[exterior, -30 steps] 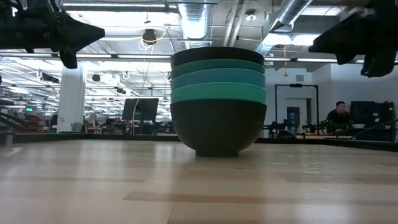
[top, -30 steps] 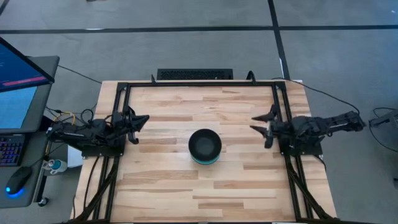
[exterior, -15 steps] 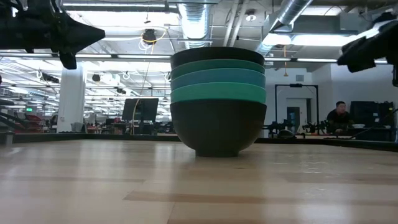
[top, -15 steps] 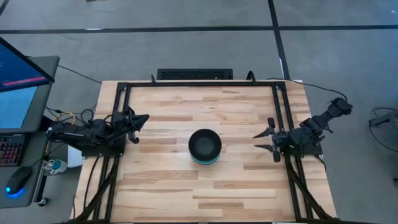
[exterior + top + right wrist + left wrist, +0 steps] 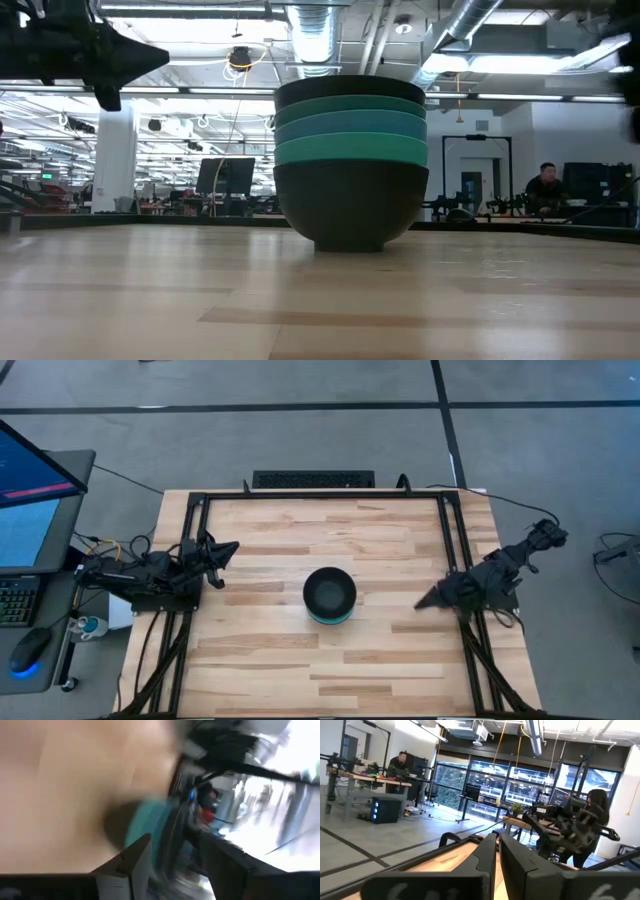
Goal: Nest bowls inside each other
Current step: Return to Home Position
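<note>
Five bowls stand nested in one stack [image 5: 329, 596] in the middle of the table, resting on the base of the bottom black bowl [image 5: 350, 205]. Above it come cyan and teal rims, with a black bowl on top. The stack shows blurred in the right wrist view [image 5: 145, 820]. My left gripper [image 5: 232, 548] hovers above the table's left side, well off the stack, with its fingers [image 5: 487, 852] shut. My right gripper [image 5: 420, 604] hangs at the table's right side, rolled onto its side and pointing at the stack. Its fingers [image 5: 132, 857] are apart and touch nothing.
Black frame rails [image 5: 195, 510] run along the table's left, right and far edges. A dark bar [image 5: 313, 479] lies beyond the far edge. A monitor, keyboard and mouse [image 5: 30, 650] sit left of the table. People [image 5: 545, 185] are in the room far behind.
My right gripper has drawn back toward the table's right and near edges, tipped downward and rolled onto its side, leaving the low view's upper right. The bowl stack and my left gripper have stayed put.
</note>
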Controlling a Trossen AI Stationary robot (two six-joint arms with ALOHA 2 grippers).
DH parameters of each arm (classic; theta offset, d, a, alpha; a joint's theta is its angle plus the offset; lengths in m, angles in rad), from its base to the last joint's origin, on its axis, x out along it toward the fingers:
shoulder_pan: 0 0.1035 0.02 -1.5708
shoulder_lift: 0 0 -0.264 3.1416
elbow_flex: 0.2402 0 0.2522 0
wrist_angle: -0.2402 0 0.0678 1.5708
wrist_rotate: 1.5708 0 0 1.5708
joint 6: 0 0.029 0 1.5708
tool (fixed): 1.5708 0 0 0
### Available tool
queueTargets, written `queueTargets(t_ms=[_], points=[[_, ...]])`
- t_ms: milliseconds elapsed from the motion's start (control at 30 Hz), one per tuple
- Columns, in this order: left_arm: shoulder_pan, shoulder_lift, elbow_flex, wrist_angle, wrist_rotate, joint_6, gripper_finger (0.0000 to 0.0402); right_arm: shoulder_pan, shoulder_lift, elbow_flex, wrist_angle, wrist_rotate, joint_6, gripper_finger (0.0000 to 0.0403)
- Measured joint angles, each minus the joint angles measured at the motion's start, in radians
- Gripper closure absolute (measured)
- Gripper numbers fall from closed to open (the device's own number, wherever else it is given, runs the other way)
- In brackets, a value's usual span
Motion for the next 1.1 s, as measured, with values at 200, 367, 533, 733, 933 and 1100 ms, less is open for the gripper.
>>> queueTargets(t_ms=[200, 367, 533, 733, 933, 1100], points=[[0.0, 0.0, 0.0, 0.001, 0.004, 0.017, 0.0388, 0.0, -0.031, 0.0, 0.114, -0.379, 0.835, 0.021], [0.0, 0.0, 0.0, 0.002, 0.007, 0.038, 0.0388, 0.0, -0.036, 0.0, 0.14, -0.693, 1.211, 0.0208], [0.0, 0.0, 0.0, 0.002, 0.006, 0.074, 0.0388, 0.001, -0.019, 0.0, 0.208, -0.956, 1.439, 0.0207], [0.0, 0.0, 0.0, 0.025, 0.002, 0.036, 0.0388, 0.0, -0.02, 0.0, 0.323, -0.933, 1.682, 0.0209], [0.0, 0.0, 0.0, 0.022, 0.0, 0.019, 0.0388, 0.007, -0.014, 0.0, 0.228, -0.998, 1.581, 0.0206], [0.0, 0.0, 0.0, 0.02, -0.001, 0.018, 0.0388, 0.007, 0.034, -0.033, 0.198, -0.956, 1.315, 0.0207]])
